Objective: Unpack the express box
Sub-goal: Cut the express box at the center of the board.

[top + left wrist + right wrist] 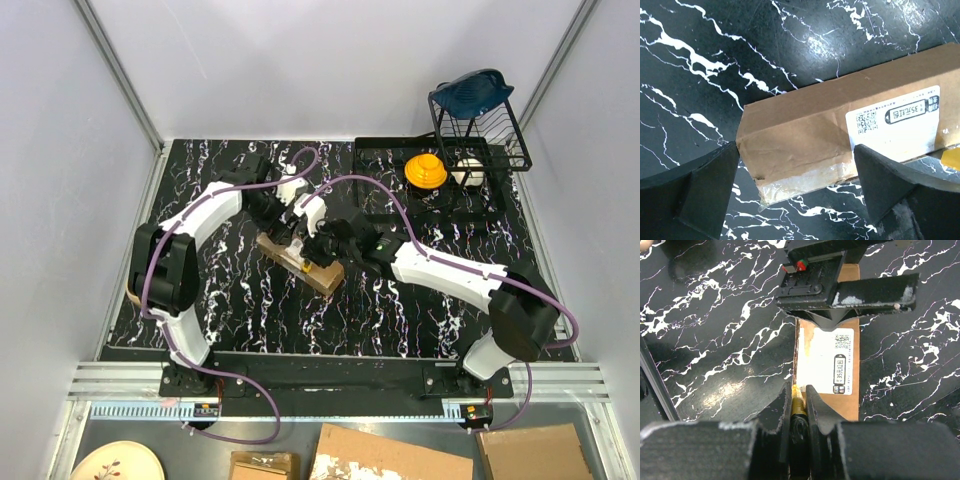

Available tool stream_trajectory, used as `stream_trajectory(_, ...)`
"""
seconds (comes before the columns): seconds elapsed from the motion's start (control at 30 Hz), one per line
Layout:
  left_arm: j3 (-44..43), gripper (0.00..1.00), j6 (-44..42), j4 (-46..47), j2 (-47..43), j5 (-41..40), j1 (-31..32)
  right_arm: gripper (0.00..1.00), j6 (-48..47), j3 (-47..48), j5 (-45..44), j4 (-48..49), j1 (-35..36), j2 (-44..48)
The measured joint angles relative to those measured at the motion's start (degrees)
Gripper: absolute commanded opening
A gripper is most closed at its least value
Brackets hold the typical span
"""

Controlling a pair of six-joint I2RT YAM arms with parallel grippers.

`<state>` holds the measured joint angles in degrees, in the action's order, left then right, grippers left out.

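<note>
1. We find the express box (328, 277) lying flat near the middle of the black marbled table (420, 310). It sits on a slant, one end toward the far left and the other toward the near right
2. Its white label (842, 362) faces up, and wrinkled clear tape (795, 182) runs along the end seen from the left wrist
3. The left gripper (796, 147) hangs over the box's far-left end with its jaws spread wide and nothing held. One finger (705, 192) stands just beside the box's corner and the other sits on the label side. We cannot tell whether either pad touches the cardboard
4. The right gripper (798, 387) is pinched narrow on a slim yellow-and-black tool (798, 407), which points away from the wrist over the box
5. The tool's yellow tip lies at one long edge of the box's top, just beside the label. We cannot tell whether it touches
6. From above, both grippers are close together over the box, the left one on the far side and the right one on the near side
7. At the far right stands a black wire rack (480, 130) with a blue item (470, 92) on top, and a yellow round object (425, 170) lies just to its left
8. Beyond the table's near edge we see torn cardboard pieces (390, 455) and a plate (115, 462)
</note>
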<state>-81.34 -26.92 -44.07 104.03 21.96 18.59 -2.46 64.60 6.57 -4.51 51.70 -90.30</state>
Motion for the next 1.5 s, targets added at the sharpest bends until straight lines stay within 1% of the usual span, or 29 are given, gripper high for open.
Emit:
stream_trajectory(0.33, 0.24, 0.99, 0.17, -4.09, -3.63, 5.27, -4.63, 0.00, 0.00, 0.22, 1.53, 1.62, -1.09, -1.01)
stream_trajectory(0.53, 0.09, 0.99, 0.20, -5.22, -5.22, 9.03, -4.96, 0.00, 0.70, 0.83, 4.37, 2.93, -2.82, -2.36)
stream_trajectory(0.6, 0.17, 0.97, -0.09, -5.46, -5.46, 10.54, -4.70, 0.00, 0.85, 1.18, 5.07, 3.10, -3.15, -2.82)
stream_trajectory(0.73, 1.38, 0.86, -0.55, -5.18, -4.85, 11.80, -3.96, 0.00, 1.03, 1.62, 5.66, 3.74, -3.30, -3.56)
stream_trajectory(0.83, 1.55, 0.76, -0.55, -4.24, -2.23, 11.50, -3.41, 0.00, 1.05, 1.73, 6.36, 4.11, -3.37, -3.89)
stream_trajectory(0.87, 1.68, 0.70, -0.61, -3.30, -1.22, 10.82, -3.21, 0.00, 1.03, 1.75, 6.45, 4.24, -3.37, -3.93)
stream_trajectory(0.9, 1.68, 0.67, -0.42, -2.27, -0.63, 10.64, -3.10, 0.00, 0.98, 1.75, 6.43, 4.31, -3.41, -3.93)
stream_trajectory(0.97, 1.68, 0.59, 0.11, -0.79, -0.44, 9.46, -2.84, 0.00, 1.07, 1.75, 6.49, 4.72, -3.54, -4.02)
stream_trajectory(1.0, 1.68, 0.53, 0.39, -0.15, -0.44, 8.52, -2.69, 0.00, 1.05, 1.75, 6.51, 4.90, -3.56, -4.07)
stream_trajectory(1.13, 1.77, 0.44, 1.25, 2.10, -0.13, 4.96, -1.68, 0.00, 1.07, 1.53, 6.60, 5.44, -3.56, -4.07)
stream_trajectory(1.2, 1.81, 0.36, 1.33, 3.28, 0.09, 2.60, -0.90, 0.00, 1.11, 1.18, 6.60, 6.10, -3.56, -4.07)
stream_trajectory(1.3, 1.88, 0.29, 1.44, 4.42, 0.26, -0.44, 0.31, 0.00, 1.20, 0.96, 6.58, 6.62, -3.54, -4.07)
stream_trajectory(1.33, 1.88, 0.24, 1.46, 4.85, 0.37, -1.22, 0.63, 0.00, 1.22, 0.94, 6.54, 6.67, -3.54, -4.04)
stream_trajectory(1.43, 1.86, 0.16, 1.51, 5.90, 0.68, -3.19, 1.36, 0.00, 1.29, 0.24, 6.38, 7.28, -3.48, -3.65)
stream_trajectory(1.5, 1.86, 0.15, 1.57, 6.21, 0.72, -4.11, 1.73, 0.00, 1.25, -1.11, 5.79, 8.28, -3.15, -2.73)
